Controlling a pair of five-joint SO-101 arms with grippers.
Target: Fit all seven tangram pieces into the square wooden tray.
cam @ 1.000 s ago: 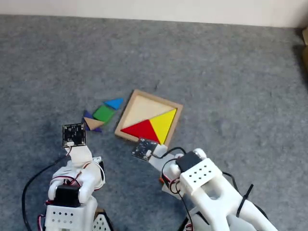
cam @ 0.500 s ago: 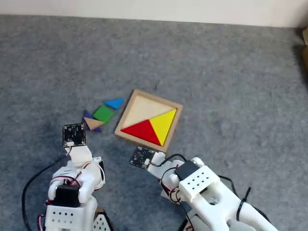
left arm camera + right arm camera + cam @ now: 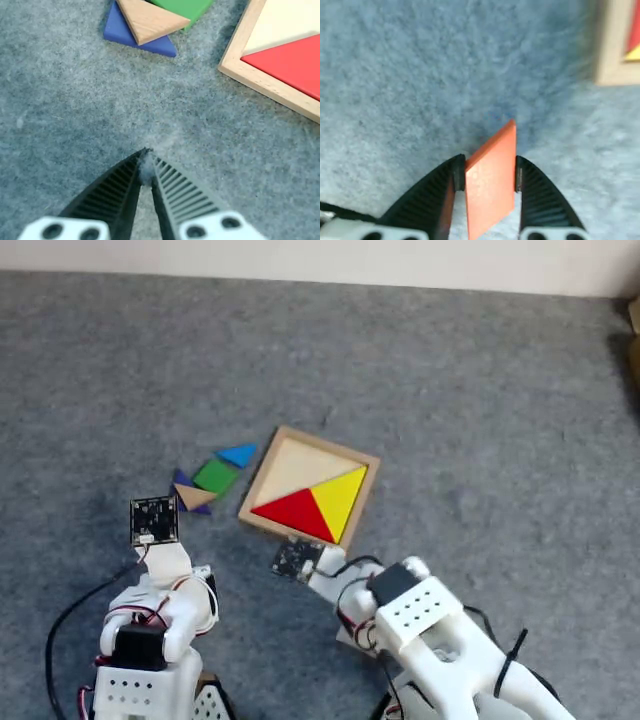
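My right fingers point(image 3: 489, 167) are clenched on the orange piece point(image 3: 490, 200) — its long axis runs out along them, toward the wooden tray point(image 3: 610, 50) just ahead. The tray's bare half lies beyond the red triangle point(image 3: 292, 510) and yellow triangle point(image 3: 342, 498). My left fingers point(image 3: 146, 160), pinched together on nothing, sit over the carpet point(image 3: 450, 390) near the loose pieces point(image 3: 150, 20).

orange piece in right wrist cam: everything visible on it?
The orange tangram piece is a flat matte slab, painted wood by the look, straight-edged, one sharp corner pointing away from the wrist. The right gripper has its jaws shut on its two long edges. It sits over grey carpet, apart from the wooden tray.
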